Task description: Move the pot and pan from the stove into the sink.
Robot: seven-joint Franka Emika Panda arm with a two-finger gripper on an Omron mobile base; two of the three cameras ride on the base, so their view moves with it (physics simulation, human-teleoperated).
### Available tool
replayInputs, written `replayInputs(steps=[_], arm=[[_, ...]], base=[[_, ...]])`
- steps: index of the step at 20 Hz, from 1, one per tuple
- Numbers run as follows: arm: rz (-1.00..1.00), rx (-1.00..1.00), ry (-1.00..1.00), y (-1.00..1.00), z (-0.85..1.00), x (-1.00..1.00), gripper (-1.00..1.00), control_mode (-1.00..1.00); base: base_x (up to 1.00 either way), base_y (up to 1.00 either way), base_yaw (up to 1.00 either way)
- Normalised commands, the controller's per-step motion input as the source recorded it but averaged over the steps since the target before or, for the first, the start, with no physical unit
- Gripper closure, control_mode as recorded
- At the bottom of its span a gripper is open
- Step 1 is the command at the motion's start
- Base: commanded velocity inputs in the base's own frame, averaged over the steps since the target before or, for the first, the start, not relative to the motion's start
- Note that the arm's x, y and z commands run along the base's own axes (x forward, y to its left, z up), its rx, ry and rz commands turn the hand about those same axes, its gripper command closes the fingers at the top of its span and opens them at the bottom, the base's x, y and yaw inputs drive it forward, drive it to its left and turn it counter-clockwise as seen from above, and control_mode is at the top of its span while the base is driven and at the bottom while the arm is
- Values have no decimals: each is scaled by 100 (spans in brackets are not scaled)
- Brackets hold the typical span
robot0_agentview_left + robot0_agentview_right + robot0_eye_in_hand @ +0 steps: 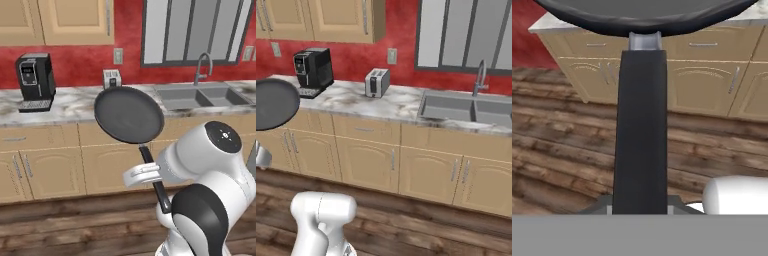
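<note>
Pan (129, 115) in the left base view is being held up in the air in front of the counter (75, 105), its round dark face tilted toward the camera and its long black handle (154, 177) slanting down and right into the gripper (150, 172), which is closing on that handle. Behind the pan, a toaster (112, 78) is standing against the red wall, a black coffee machine (35, 80) is sitting at the far left of the counter, and the sink (202, 96) with its curved faucet (202, 67) is lying to the right, under the window (195, 31).

Right base view: the pan (273, 104) is showing at the left edge, cut off by the frame, hanging in front of the cabinets (371, 160) and well apart from the sink (471, 110) at the right. The toaster (377, 82) and coffee machine (313, 70) are standing on the counter (396, 105) between them.

Hand view: the handle (639, 135) is running straight up from between the fingers, which are clamping it near its middle, to the rim of the pan (647, 17) at the top. A wooden floor (562, 155) and cabinet doors (702, 90) are lying beyond.
</note>
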Motion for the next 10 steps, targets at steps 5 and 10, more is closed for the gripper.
replayInputs(steps=[5, 10], arm=[[0, 0, 0, 0, 0, 0, 100, 100], [0, 0, 0, 0, 0, 0, 100, 100]], base=[[-22, -45, -15], [-3, -6, -3]])
